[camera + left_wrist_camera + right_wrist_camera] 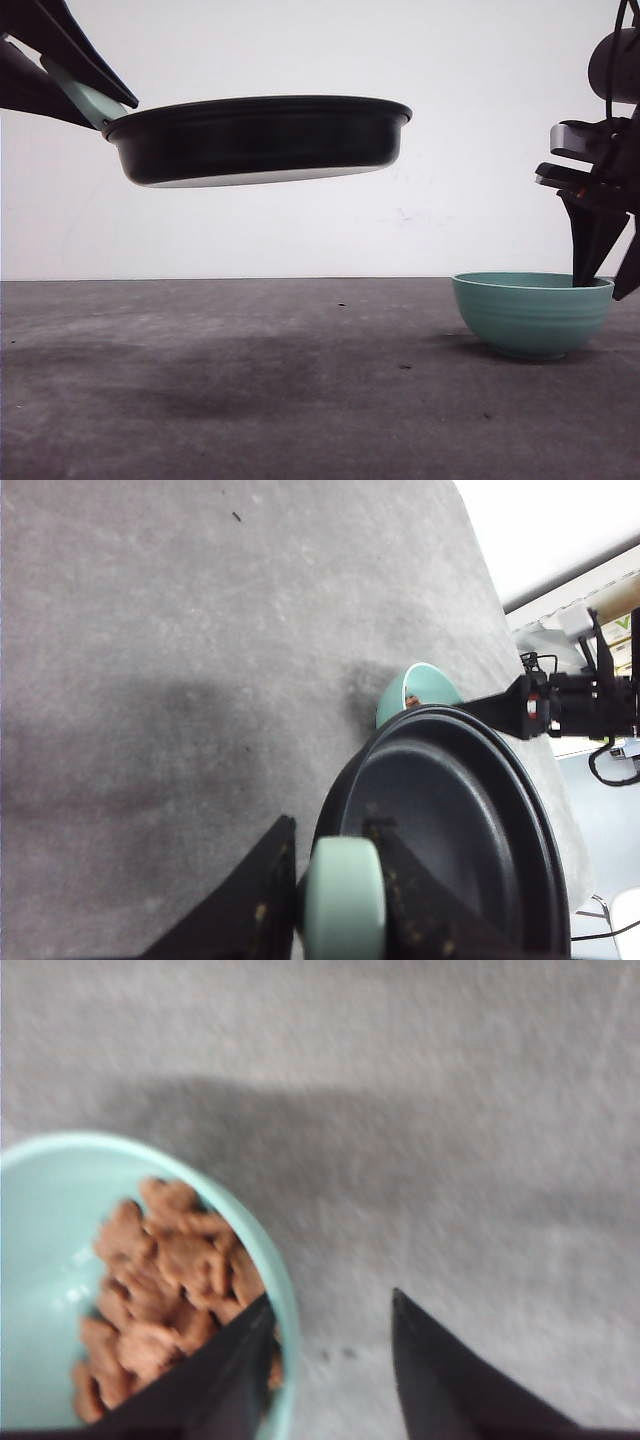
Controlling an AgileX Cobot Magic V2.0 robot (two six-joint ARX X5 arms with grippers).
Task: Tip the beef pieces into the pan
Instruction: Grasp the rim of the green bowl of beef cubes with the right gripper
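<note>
One pan (260, 140), one bowl (530, 312), perhaps twenty beef pieces (165, 1280).

There are no words, numbers, labels or signs to read in any of the pictures.

Bowl (60, 1200) and beef pieces (165, 1280) blurred, cut off.
</note>
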